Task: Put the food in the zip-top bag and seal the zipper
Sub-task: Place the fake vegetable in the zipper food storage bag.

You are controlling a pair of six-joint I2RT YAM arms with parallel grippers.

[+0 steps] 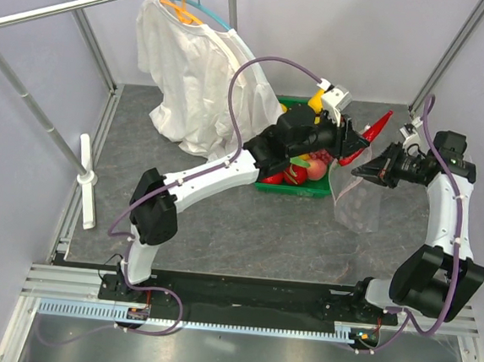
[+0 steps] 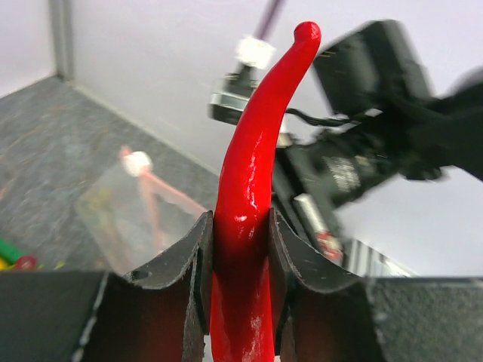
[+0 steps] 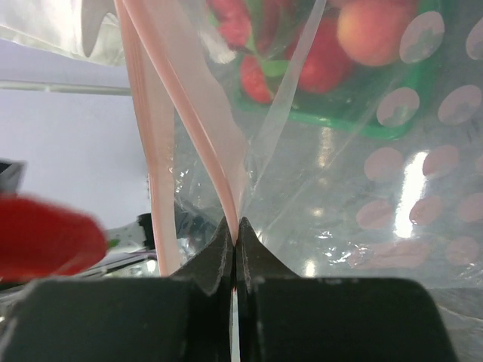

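Observation:
My left gripper (image 2: 241,230) is shut on a glossy red pepper-like piece (image 2: 260,151) whose curved tip points up. In the top view this pepper (image 1: 375,131) hangs above the tray's right end, just beside the bag's mouth. My right gripper (image 3: 235,230) is shut on the pale pink zipper (image 3: 215,162) and holds the clear zip-top bag (image 3: 339,204) up, so it hangs below (image 1: 354,203). The zipper's two strips are spread apart above the jaws. More toy food lies in the green tray (image 1: 296,191), among it a red and green piece (image 3: 253,72).
A white shirt (image 1: 196,75) hangs on a hanger from the metal rail at the back left. A white stand (image 1: 87,180) lies by the left wall. Round red and peach fruits (image 1: 309,168) fill the tray. The left arm reaches across the tray.

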